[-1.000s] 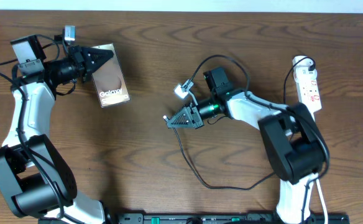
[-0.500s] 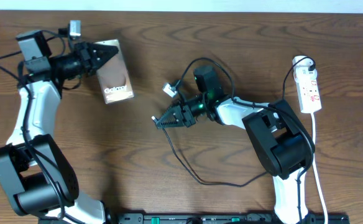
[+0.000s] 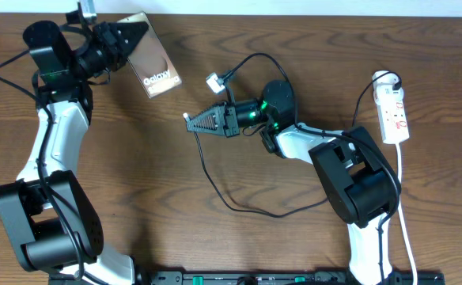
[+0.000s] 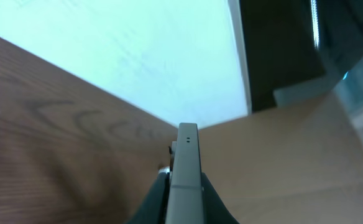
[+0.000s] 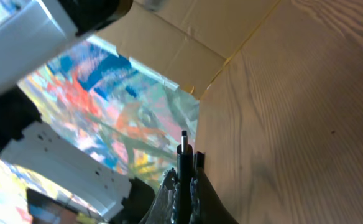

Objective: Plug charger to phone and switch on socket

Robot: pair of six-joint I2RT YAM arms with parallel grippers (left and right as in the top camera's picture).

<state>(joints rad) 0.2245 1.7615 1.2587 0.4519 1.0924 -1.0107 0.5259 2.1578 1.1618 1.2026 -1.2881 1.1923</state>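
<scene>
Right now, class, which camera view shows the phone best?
The overhead view: the phone shows its lettered face, held at one end by the left gripper. The left wrist view shows only its thin edge. The right wrist view shows no recognisable phone.

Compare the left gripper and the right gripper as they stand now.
The left gripper is shut on the phone, a flat slab; the right gripper pinches the charger by its thin connector end. The left gripper sits near the far edge of the table; the right gripper is mid-table. Both are shut and point toward each other.
</scene>
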